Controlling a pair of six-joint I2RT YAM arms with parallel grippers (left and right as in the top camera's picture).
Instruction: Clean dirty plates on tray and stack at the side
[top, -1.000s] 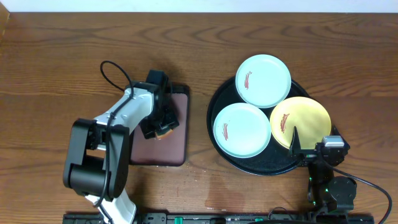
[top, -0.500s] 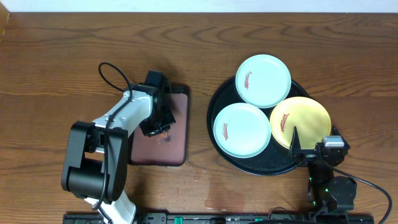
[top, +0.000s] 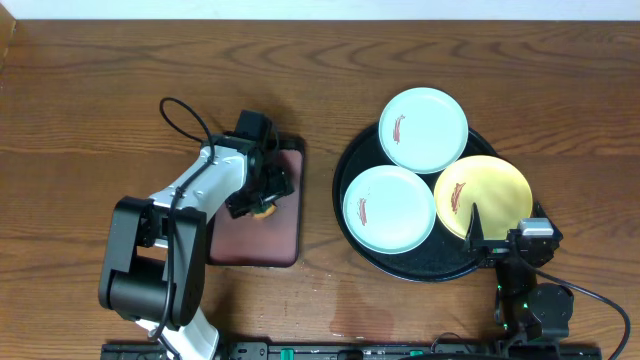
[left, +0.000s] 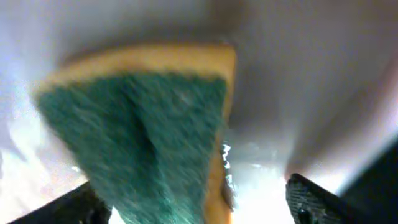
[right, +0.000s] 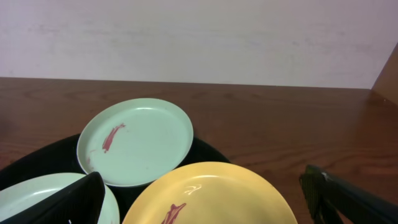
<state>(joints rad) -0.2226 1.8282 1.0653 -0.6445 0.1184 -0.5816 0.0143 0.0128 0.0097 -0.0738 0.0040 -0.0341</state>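
"Sponge, is it, under the left gripper (left: 196, 202)?"

"Yes, a yellow sponge with a green scrubbing face (left: 143, 124). It sits between the two fingers, which stand wide apart, so nothing is pinched. One finger (left: 78, 205) is right beside it (too blurred to say whether it touches), and the other is clear of it."

"What's underneath?"

"A rectangular maroon tray with a black rim (top: 285, 240), directly below that gripper, lying on the dark-brown wood-grain tabletop (top: 100, 100)."

"And the right gripper (right: 202, 196)?"

"Its fingers are spread wide as well and hold nothing. It hangs high above the near edge of the large round glossy black tray (top: 420, 268)."

"Where are the plates, then?"

"All three are on that black tray, close together. The small round yellow plate (right: 236, 186) is just ahead of the right fingertips and below them. One pale mint-blue plate (right: 137, 143) lies beyond it, at the tray's far edge. The other mint-blue plate (top: 389, 208) is off to that gripper's left. Each carries a thin reddish-brown smear (so none looks wiped)."
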